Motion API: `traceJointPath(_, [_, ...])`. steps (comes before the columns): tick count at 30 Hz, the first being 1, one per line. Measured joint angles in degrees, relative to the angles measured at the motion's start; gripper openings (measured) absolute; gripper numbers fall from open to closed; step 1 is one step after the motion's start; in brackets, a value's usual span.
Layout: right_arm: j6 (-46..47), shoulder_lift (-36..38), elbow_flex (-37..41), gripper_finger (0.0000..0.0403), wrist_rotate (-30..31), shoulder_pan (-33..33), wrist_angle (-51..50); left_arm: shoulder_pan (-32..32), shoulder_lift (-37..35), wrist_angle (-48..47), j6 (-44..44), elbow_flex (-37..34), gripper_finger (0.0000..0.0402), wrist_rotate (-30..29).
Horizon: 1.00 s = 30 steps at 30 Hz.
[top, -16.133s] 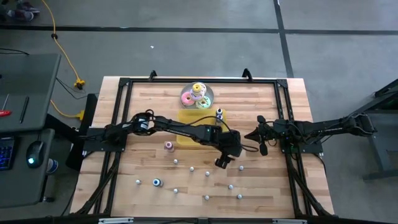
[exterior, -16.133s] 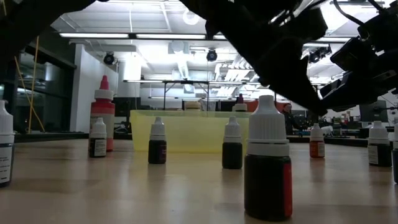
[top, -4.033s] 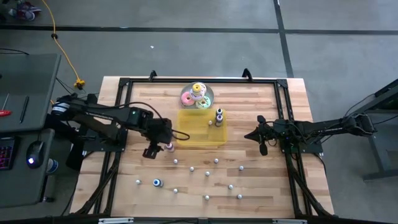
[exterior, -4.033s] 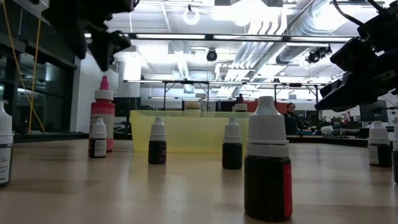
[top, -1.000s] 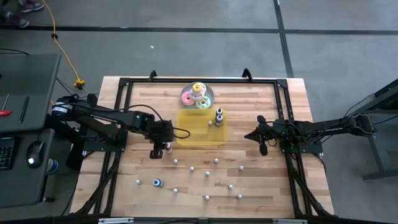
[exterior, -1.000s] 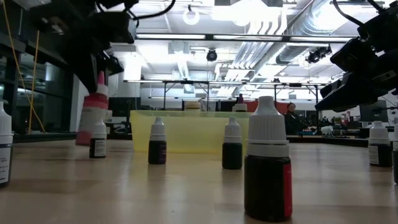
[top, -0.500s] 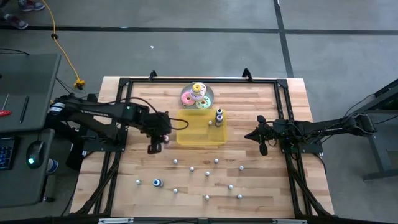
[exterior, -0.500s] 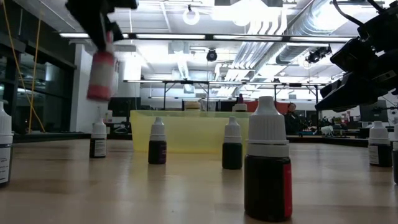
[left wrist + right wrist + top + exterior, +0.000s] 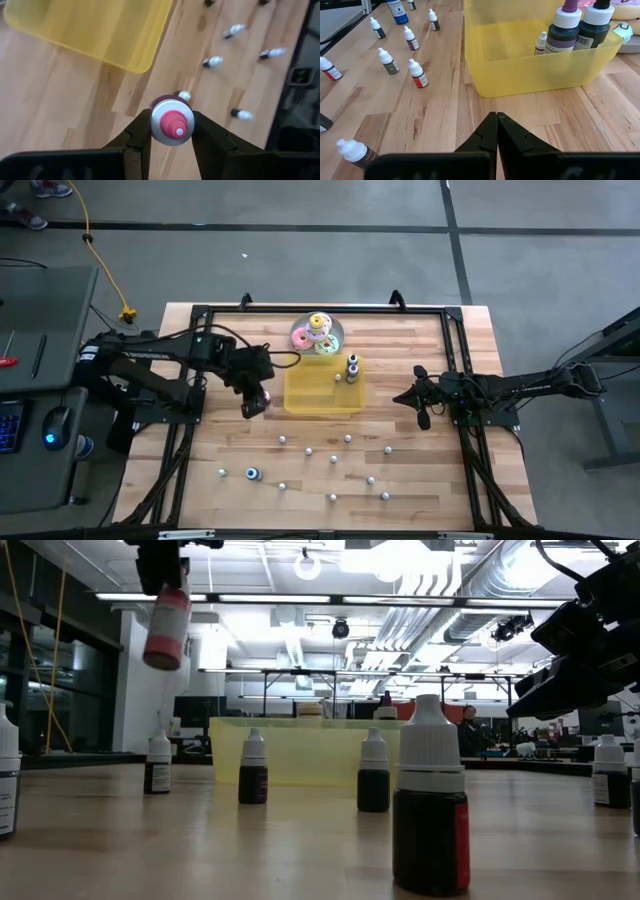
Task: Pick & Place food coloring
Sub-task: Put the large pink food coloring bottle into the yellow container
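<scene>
My left gripper (image 9: 254, 404) hangs over the table's left half, just left of the translucent yellow tray (image 9: 322, 390), shut on a pink food coloring bottle (image 9: 165, 632) with a white cap and red tip. The bottle is high above the wood. Several tiny food coloring bottles (image 9: 308, 450) stand upright on their bases across the near half of the table, and a blue one (image 9: 253, 473) stands near the front left. Two larger bottles (image 9: 567, 27) and a small one (image 9: 540, 44) stand inside the tray. My right gripper (image 9: 496, 125) waits shut at the right of the tray. My left gripper pinches the pink bottle's white cap (image 9: 156, 125) between its two fingers (image 9: 141, 134), one on each side. The fingers come from above, slanting down. The bottle hangs below them, slightly tilted, its base (image 9: 160, 662) clear of the table.
A plate with stacked pastel ring toys (image 9: 318, 333) sits beyond the tray at the far edge. A black frame (image 9: 200, 315) runs round the table. Bare wood (image 9: 230, 440) lies under and in front of my left gripper.
My left gripper has risen with the pink bottle and rolled its wrist. The bottle, tilted near the table a second ago, has been lifted clear and now hangs high above the small bottles. The gripper has also drifted a little toward the far edge.
</scene>
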<state>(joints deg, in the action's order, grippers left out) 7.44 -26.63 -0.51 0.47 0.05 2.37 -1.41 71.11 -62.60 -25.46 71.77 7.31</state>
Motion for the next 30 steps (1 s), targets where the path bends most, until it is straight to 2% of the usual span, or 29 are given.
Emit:
traceJointPath(4, [0.0,0.0,0.0,0.0000,0.0,0.0,0.0,0.1,0.0,2.4,-0.1,0.0,0.0097,2.8])
traceJointPath(17, [0.0,0.0,0.0,0.0000,0.0,0.0,0.0,0.0,2.1,11.4,-3.3,0.3,0.0097,5.8])
traceJointPath(21, [0.0,0.0,0.0,0.0000,0.0,0.0,0.0,0.0,5.9,12.3,-3.1,4.5,0.0097,4.1])
traceJointPath(30, [0.0,0.0,0.0,0.0000,0.0,0.0,0.2,0.0,18.1,9.2,2.4,19.3,0.0097,-3.3])
